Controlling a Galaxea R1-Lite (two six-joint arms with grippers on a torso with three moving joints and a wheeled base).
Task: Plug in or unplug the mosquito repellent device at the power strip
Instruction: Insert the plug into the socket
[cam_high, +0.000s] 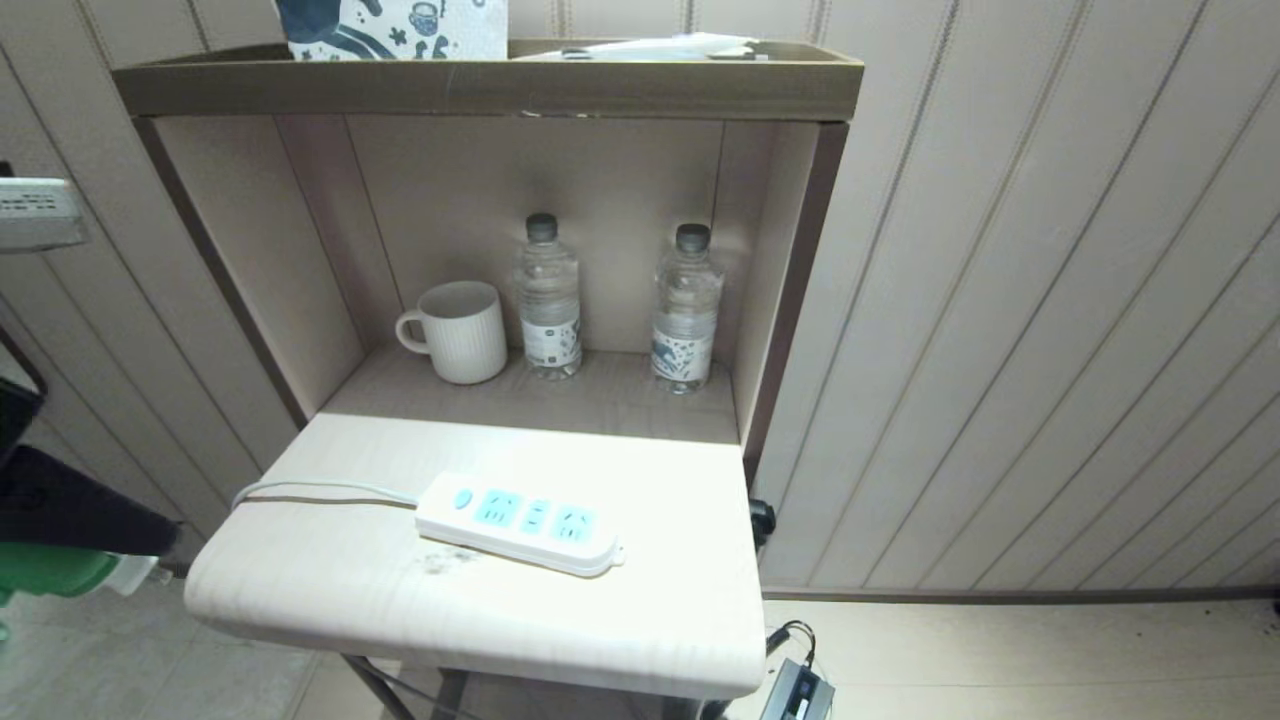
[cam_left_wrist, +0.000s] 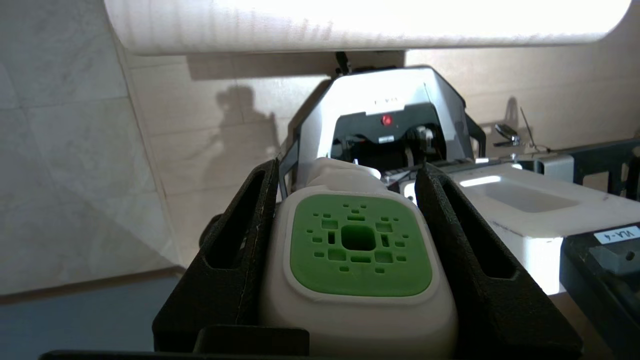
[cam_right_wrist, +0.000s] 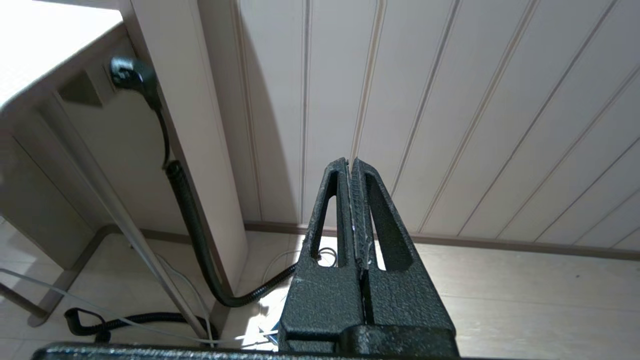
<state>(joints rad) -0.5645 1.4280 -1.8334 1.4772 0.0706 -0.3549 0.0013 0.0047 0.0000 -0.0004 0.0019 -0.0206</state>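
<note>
- Head view: the power strip (cam_high: 520, 523) is seen lying on the desk (cam_high: 650, 610), all sockets empty; the mosquito repellent device (cam_high: 55, 570) is glimpsed at nine o'clock, off the desk edge.
- Left wrist view: the device (cam_left_wrist: 357, 260) is clamped in the left hand (cam_left_wrist: 350, 200).
- Right wrist view: the right hand (cam_right_wrist: 351, 167) is pressed closed, empty.

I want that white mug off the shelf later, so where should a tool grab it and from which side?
Take the mug by its ribbed body, coming in from the front, open side of the shelf. It stands upright with its handle pointing left and a water bottle close on its right, so a front approach is probably safest.
</note>
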